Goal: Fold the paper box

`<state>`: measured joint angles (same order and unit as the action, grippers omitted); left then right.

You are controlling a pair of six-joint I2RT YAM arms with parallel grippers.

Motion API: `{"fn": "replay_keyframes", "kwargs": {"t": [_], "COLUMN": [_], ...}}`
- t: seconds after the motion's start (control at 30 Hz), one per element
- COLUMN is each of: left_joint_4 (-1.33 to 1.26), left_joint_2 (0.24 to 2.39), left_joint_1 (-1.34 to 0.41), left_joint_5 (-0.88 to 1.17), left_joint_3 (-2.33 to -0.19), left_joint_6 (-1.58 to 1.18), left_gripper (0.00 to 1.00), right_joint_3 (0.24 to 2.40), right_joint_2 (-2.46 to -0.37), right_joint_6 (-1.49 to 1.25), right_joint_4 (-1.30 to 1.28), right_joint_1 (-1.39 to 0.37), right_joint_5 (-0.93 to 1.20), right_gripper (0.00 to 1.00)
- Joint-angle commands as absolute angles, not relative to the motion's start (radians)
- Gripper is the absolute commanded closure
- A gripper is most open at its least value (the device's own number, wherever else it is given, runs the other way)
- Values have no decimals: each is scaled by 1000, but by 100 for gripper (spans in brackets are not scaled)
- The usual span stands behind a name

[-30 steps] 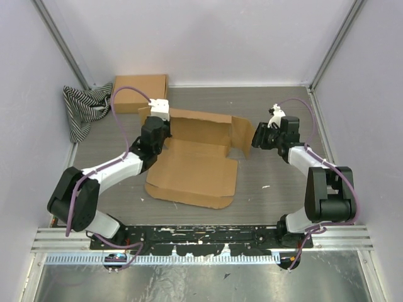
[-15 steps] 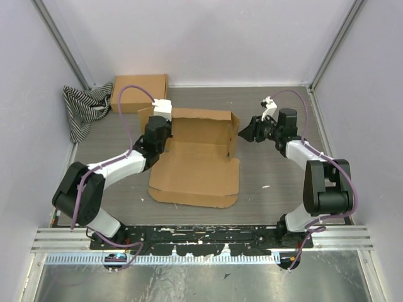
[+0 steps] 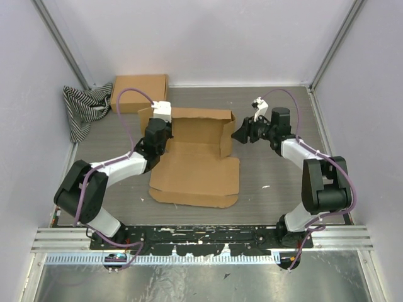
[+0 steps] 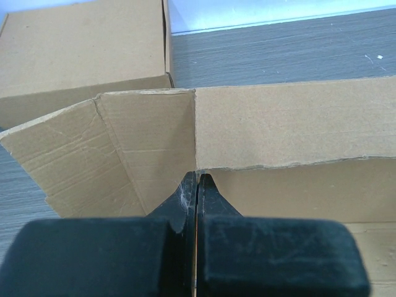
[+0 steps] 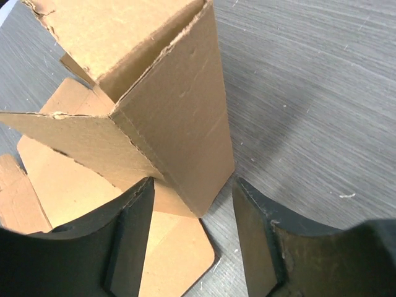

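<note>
The paper box (image 3: 195, 160) is a brown die-cut sheet lying mid-table, with its back wall and both side flaps raised. My left gripper (image 3: 157, 134) is at the box's left back corner, shut on a thin cardboard edge. In the left wrist view the gripper (image 4: 197, 177) sits just below the corner where the side flap meets the back wall (image 4: 284, 124). My right gripper (image 3: 241, 133) is open at the box's right side. In the right wrist view the gripper (image 5: 192, 193) has its jaws on either side of the upright right flap (image 5: 176, 117), without squeezing it.
A second, ready-made brown box (image 3: 140, 92) stands at the back left and also shows in the left wrist view (image 4: 80, 55). A black-and-white striped cloth (image 3: 85, 110) lies beside it against the left wall. Pale walls close in the table on three sides.
My right gripper has moved left and toward the back, up to the box's right flap, which now stands more upright. My left gripper has stayed almost still at the left back corner.
</note>
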<state>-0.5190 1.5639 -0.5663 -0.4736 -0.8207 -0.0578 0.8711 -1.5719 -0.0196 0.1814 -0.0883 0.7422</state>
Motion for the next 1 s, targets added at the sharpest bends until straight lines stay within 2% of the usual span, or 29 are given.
{"fn": "replay_keyframes", "kwargs": {"t": [0.0, 0.07, 0.17, 0.4, 0.63, 0.7, 0.87, 0.97], "left_joint_4": [-526, -521, -493, -471, -456, -445, -423, -407], "left_joint_2": [1557, 1551, 1541, 1529, 1521, 1520, 1517, 1518], "left_joint_1": [-569, -569, -569, -569, -569, -569, -570, -569], "left_joint_5": [-461, -453, -443, -435, -427, -426, -430, -428], "left_joint_3": [-793, -796, -814, -834, -837, -842, -862, -875], "left_joint_6": [-83, -87, -87, -83, -94, -95, -91, -88], "left_gripper": [100, 100, 100, 100, 100, 100, 100, 100], "right_joint_3": [944, 947, 946, 961, 917, 910, 894, 881], "right_joint_2": [-1581, -1574, -1561, -1586, -1608, -1617, -1624, -1618], "right_joint_6": [5, 8, 4, 0, -31, -42, -50, -59], "right_joint_4": [209, 212, 228, 236, 328, 349, 372, 388], "right_joint_1": [-126, -153, -185, -240, -313, -327, -365, -373], "right_joint_5": [706, 658, 591, 493, 316, 295, 235, 191], "right_gripper": [39, 34, 21, 17, 30, 39, 52, 64]}}
